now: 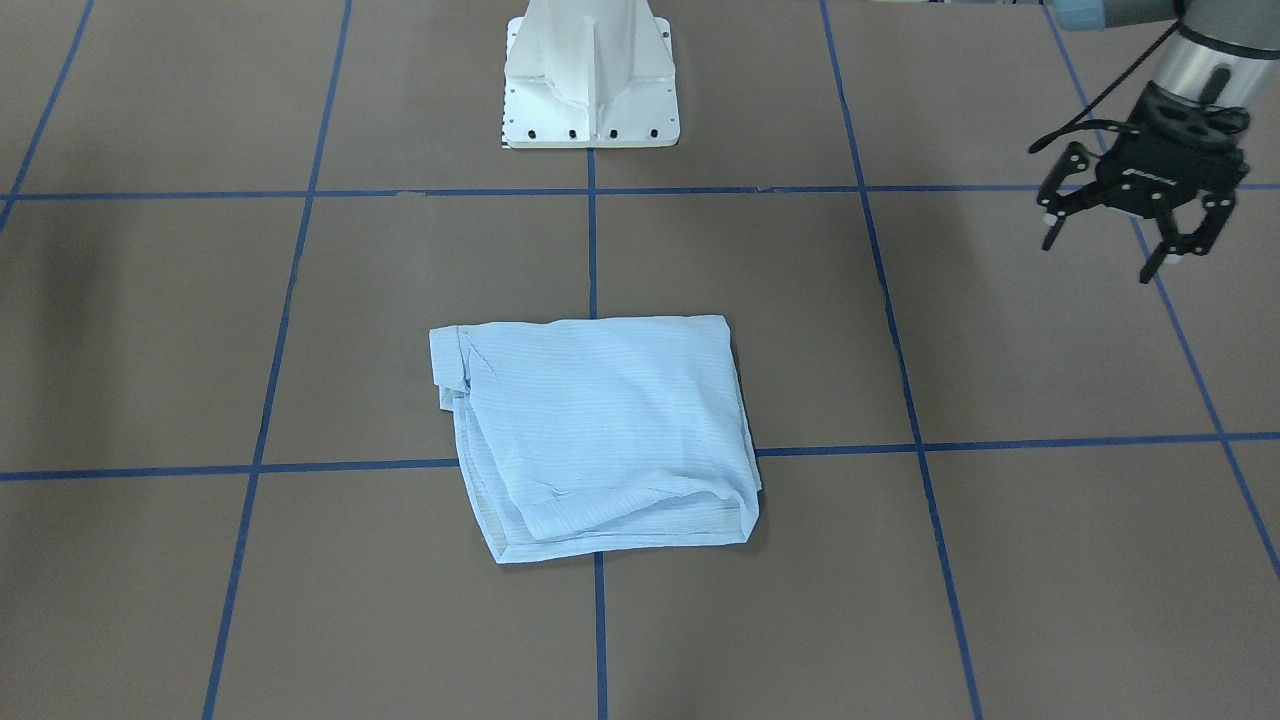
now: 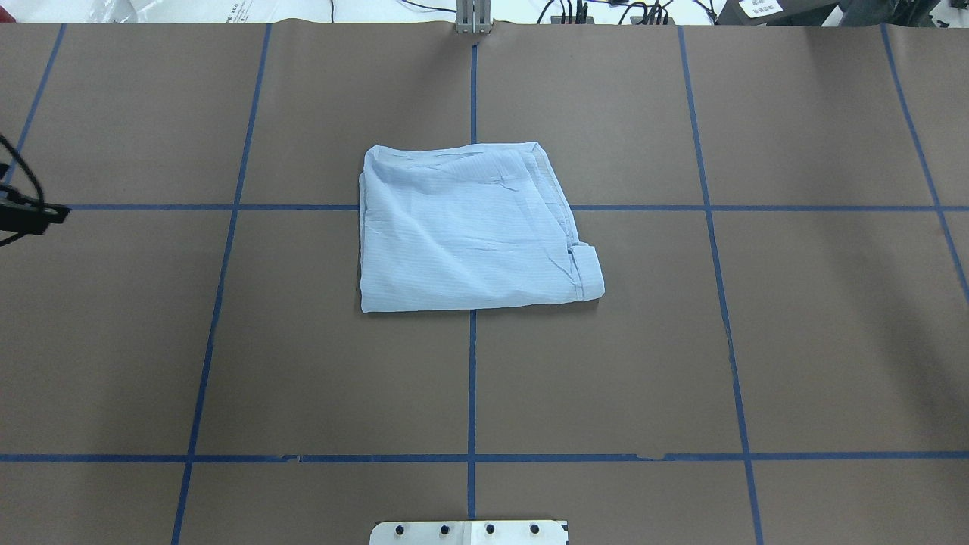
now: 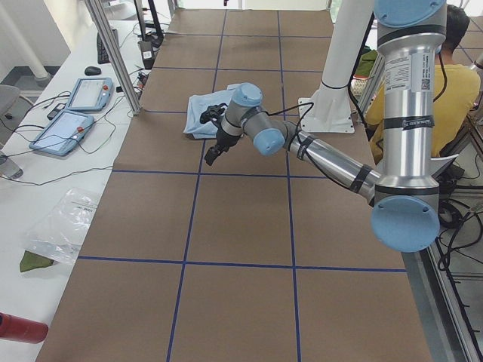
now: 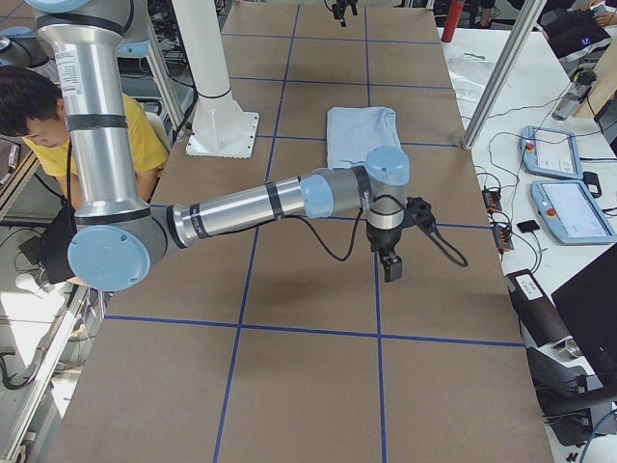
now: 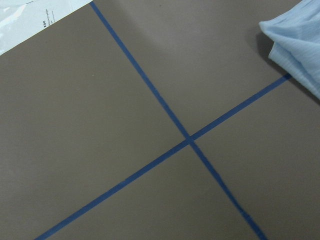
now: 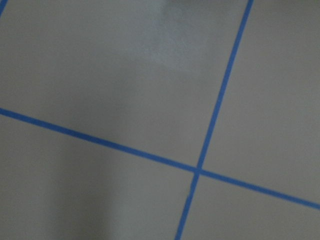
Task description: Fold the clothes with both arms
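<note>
The clothes are one pale-blue shirt (image 1: 600,430), folded into a compact rectangle at the middle of the brown table (image 2: 469,227). It also shows in the side views (image 3: 200,113) (image 4: 362,135), and one corner of it (image 5: 295,45) reaches into the left wrist view. My left gripper (image 1: 1100,255) hangs open and empty above the table, well off to the shirt's side (image 3: 215,147). The right gripper (image 4: 390,260) hovers over bare table on the other side, well clear of the shirt. It shows only in the exterior right view; it is empty, but I cannot tell whether it is open or closed.
The white pedestal base (image 1: 590,80) stands behind the shirt. Blue tape lines (image 2: 472,378) divide the table into squares. A person in a yellow top (image 3: 445,75) sits behind the robot. Teach pendants (image 4: 569,183) and a metal post (image 3: 113,53) line the operators' side.
</note>
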